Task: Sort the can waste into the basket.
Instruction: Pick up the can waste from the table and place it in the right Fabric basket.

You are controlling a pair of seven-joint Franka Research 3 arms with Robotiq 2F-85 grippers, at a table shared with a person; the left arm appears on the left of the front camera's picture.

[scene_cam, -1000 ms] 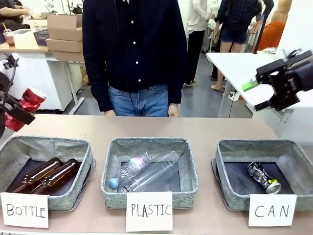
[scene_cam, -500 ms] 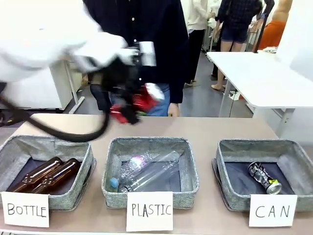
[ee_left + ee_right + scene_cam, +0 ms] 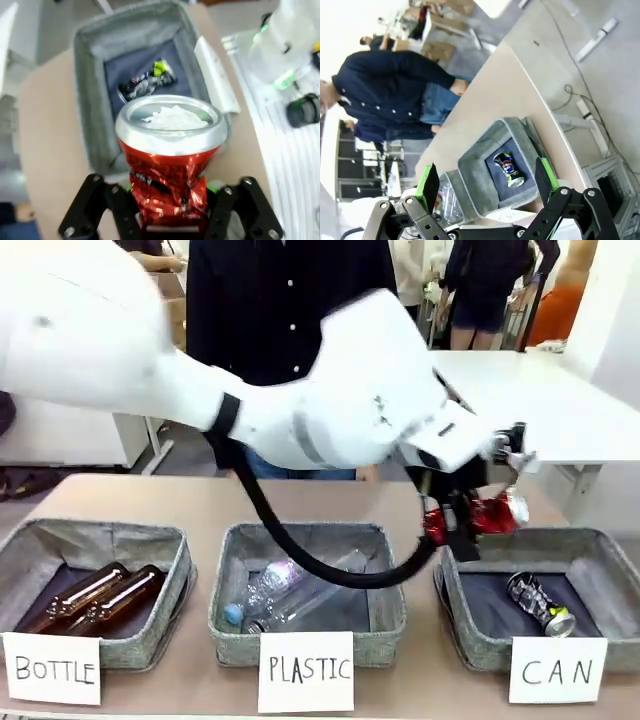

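red can [image 3: 170, 165] sideways in left fingers [image 3: 122, 210], above basket [image 3: 90, 100]

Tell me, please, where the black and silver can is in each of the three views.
Front view: the black and silver can lies on the dark floor of the CAN basket, at lower right.
Left wrist view: upper middle, in the basket, beyond the red can.
Right wrist view: centre, in the basket.
Shared landmark: the grey CAN basket.
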